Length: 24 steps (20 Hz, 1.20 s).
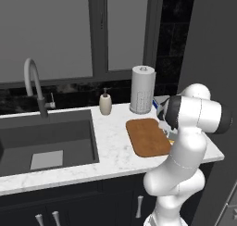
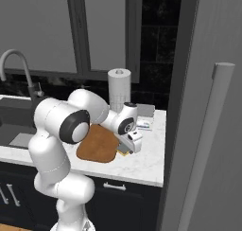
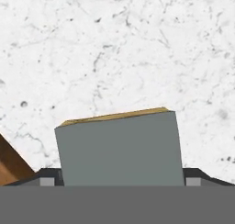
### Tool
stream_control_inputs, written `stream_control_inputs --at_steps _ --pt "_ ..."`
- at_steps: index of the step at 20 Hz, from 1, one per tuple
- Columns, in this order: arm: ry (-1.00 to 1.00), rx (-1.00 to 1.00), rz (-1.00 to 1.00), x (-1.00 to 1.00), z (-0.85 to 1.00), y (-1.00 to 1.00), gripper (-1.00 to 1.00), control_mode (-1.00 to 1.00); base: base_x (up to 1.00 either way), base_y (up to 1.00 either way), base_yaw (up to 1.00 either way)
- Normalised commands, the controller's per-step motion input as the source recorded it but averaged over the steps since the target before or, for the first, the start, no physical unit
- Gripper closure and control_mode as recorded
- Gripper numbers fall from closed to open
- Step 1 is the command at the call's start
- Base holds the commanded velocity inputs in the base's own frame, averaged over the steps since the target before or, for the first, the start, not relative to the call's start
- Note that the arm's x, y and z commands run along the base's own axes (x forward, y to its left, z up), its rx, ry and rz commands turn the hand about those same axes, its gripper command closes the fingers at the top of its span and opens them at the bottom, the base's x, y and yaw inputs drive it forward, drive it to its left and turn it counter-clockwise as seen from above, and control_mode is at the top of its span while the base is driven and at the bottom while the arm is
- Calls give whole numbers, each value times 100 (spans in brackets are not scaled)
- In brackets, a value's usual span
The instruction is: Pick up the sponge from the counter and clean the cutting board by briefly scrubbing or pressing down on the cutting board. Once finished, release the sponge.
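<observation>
A white robot arm reaches low over the right end of a white marble-look worktop [image 1: 113, 148] with faint grey veins, its hand [image 2: 126, 149] set down at the right edge of a flat brown wooden cutting board [image 1: 147, 137] with rounded corners, at centre right of the left base view. In the hand view, a small rectangular sponge [image 3: 120, 147], grey-green scrubbing layer facing the camera and a strip of yellow body along its top edge, sits low in the frame between the two dark fingertips [image 3: 48, 176], which stand at either side of it; the hand appears clenched on the sponge. Veined marble spreads behind the sponge, and a corner of the wooden board shows at the lower left of that frame. In the right base view a sliver of yellow shows under the hand, just beside the board's near right corner. Behind the board stand an upright white paper towel roll [image 1: 142, 89] and a small beige soap dispenser [image 1: 105, 103]. A dark sunken sink basin [image 1: 46, 141] with a curved grey tap [image 1: 33, 84] occupies the left of the left base view.
</observation>
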Motion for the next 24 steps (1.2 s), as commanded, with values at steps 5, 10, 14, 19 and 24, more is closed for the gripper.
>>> stream_control_inputs --at_steps 5,10,14,19,24 --pt "0 0 0 -2 0 0 100 -100 0 0 0" --pt "0 0 -1 -10 25 0 100 -100 0 0 0" --pt "-1 0 -1 -23 94 17 100 -100 0 0 0" --pt "-3 0 0 -1 81 65 100 -100 0 0 0" --pt "-4 0 -17 31 11 86 100 -100 0 0 0"
